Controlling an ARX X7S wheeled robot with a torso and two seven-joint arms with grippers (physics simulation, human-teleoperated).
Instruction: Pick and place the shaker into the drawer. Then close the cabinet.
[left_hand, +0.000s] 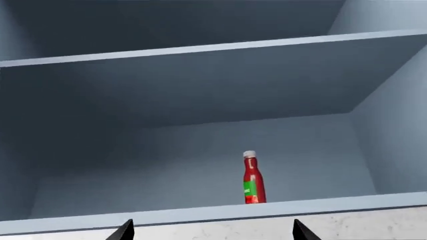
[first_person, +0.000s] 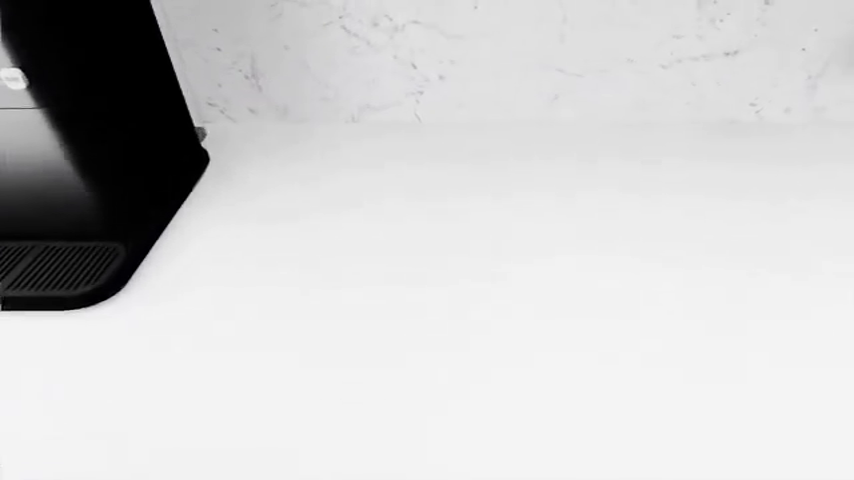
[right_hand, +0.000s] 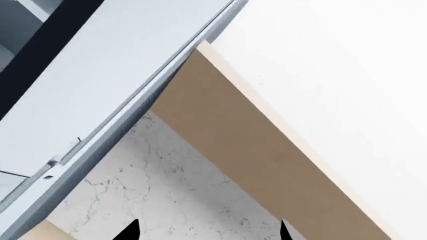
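**Both claws aimed high, shaker out of view**

We saw a white counter (first_person: 507, 330) from the head view, running back to a marbled white wall (first_person: 534, 60). A black coffee machine (first_person: 80, 150) stood on the counter at the far left, its ribbed drip grille facing us. A tiny grey nub showed just past the machine's right edge, against the wall; we could not tell what it was. Neither arm appeared in this view.

Our left wrist view looked into an open blue-grey cabinet (left_hand: 200, 90) with a shelf (left_hand: 213, 50) across its upper part. A red bottle (left_hand: 253, 178) with a white cap and a green label stood upright on the cabinet floor, near the front lip. Only the two dark tips of the left claw (left_hand: 212, 231) showed at the picture's edge; they stood well apart with nothing between them.

Our right wrist view showed a blue-grey cabinet door (right_hand: 113, 100) seen at a slant, a tan panel (right_hand: 253, 150) beside it, and marbled wall below them. The right claw (right_hand: 207, 230) showed the same way: two dark tips, spread wide, holding nothing.

We could not find the shaker in any view, nor the drawer.
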